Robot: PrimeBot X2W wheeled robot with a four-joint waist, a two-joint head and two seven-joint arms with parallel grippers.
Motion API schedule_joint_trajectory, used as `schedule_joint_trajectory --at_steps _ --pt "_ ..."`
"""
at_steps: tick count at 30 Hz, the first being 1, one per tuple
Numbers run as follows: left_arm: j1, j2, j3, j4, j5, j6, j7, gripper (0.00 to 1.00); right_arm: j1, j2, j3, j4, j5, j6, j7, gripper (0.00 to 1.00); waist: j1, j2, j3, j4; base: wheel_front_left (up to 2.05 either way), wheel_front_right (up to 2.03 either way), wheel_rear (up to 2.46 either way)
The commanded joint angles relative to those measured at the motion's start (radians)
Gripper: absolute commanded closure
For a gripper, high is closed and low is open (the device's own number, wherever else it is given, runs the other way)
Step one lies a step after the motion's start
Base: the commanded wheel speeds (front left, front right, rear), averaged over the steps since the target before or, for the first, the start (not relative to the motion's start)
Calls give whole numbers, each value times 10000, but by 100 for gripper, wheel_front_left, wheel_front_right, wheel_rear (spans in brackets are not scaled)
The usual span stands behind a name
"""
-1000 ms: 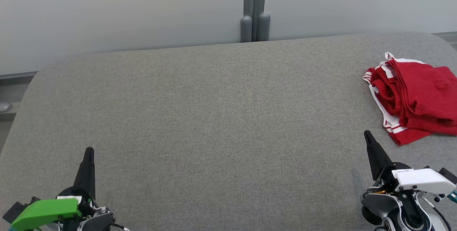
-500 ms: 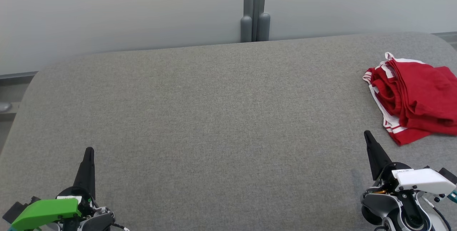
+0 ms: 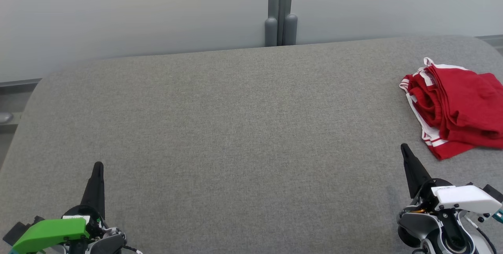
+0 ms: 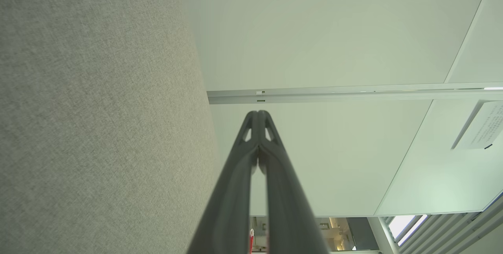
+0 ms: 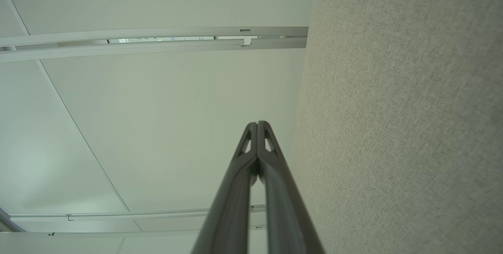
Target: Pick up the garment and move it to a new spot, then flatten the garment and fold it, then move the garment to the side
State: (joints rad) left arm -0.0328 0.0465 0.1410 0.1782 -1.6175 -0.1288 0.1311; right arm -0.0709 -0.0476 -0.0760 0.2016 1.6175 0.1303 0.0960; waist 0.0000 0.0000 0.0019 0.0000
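The garment (image 3: 458,106), red with white striped trim, lies bunched in a loose folded heap at the far right of the grey fabric surface (image 3: 243,128), partly cut off by the head view's right edge. My right gripper (image 3: 404,150) sits at the lower right, shut and empty, its tip a short way below and left of the garment. At the lower left my left gripper (image 3: 98,165) is also shut with nothing in it. Both wrist views show the fingers pressed together: left gripper (image 4: 258,113), right gripper (image 5: 257,123).
A pale wall runs behind the surface, with a grey post (image 3: 280,8) at its middle. The surface's rounded far corners curve down at left and right. The wide middle of the grey fabric holds nothing.
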Motion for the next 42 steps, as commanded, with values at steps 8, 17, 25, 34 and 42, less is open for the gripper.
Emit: schedule_joint_trajectory --at_steps 8,17,25,34,42 --pt "-137 69 40 -25 -36 -55 8 100 102 -48 -16 -46 48 7 47 100 0 0 0 0 0 0 0" --pt "-137 69 40 -26 -36 -55 8 100 103 -48 -16 -46 49 7 46 100 0 0 0 0 0 0 0" --pt "-137 69 40 -26 -36 -55 8 100 103 -48 -16 -46 49 7 46 100 0 0 0 0 0 0 0" --pt "-137 69 40 -27 -36 -55 8 100 102 -47 -15 -46 49 7 46 100 0 0 0 0 0 0 0" --pt "-137 69 40 -25 -36 -56 8 100 102 -47 -15 -46 48 6 46 100 0 0 0 0 0 0 0"
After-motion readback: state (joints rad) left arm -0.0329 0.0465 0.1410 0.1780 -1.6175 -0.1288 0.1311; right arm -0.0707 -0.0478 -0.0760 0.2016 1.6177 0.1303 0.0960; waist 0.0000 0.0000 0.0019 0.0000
